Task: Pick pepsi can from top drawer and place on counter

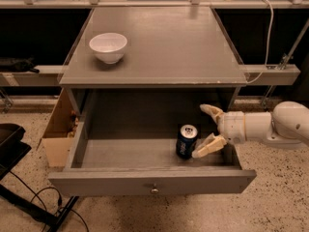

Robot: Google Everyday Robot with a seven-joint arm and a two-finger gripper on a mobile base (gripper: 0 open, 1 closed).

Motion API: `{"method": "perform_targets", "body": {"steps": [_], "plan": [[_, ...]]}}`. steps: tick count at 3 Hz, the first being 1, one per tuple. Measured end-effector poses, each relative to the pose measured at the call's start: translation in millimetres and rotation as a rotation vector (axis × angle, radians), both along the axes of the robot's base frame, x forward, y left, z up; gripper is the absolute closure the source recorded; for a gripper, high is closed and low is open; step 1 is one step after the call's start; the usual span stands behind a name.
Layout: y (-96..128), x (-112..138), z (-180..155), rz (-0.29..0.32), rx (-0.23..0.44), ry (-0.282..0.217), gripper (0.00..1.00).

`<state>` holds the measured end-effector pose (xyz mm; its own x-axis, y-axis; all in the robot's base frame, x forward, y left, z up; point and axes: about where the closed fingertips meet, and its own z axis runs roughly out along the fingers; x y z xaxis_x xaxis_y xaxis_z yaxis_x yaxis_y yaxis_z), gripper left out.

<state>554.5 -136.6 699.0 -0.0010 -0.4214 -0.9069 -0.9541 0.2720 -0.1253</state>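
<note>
Camera view:
- top drawer (123, 151) is pulled fully out, knob (154, 190) centred on the front panel.
- Only item in the drawer is the pepsi can (186, 141): upright, silver top up, right of centre, toward the front.
- end effector (198, 130) is inside the drawer at the right side, reaching in from the right on the white arm (270, 127).
- Fingers are spread wide and grip nothing. The near finger lies right beside the can's lower right side, and I can't tell if it touches. The far finger is behind and to the right of the can, clear of it.
- surface (169, 42) above the drawer carries one white bowl (108, 47) at the left. The bowl looks empty.
- cardboard box (57, 129) sits on the floor against the cabinet's left side, contents not readable.
</note>
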Motion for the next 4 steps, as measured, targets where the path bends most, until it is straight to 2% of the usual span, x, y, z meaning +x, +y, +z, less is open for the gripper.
{"method": "perform_targets", "body": {"steps": [1, 2, 4], "plan": [[13, 0, -19, 0.013, 0.002, 0.030, 0.00], [28, -4, -38, 0.027, 0.012, 0.073, 0.23], [29, -4, -37, 0.028, 0.009, 0.073, 0.69]]}}
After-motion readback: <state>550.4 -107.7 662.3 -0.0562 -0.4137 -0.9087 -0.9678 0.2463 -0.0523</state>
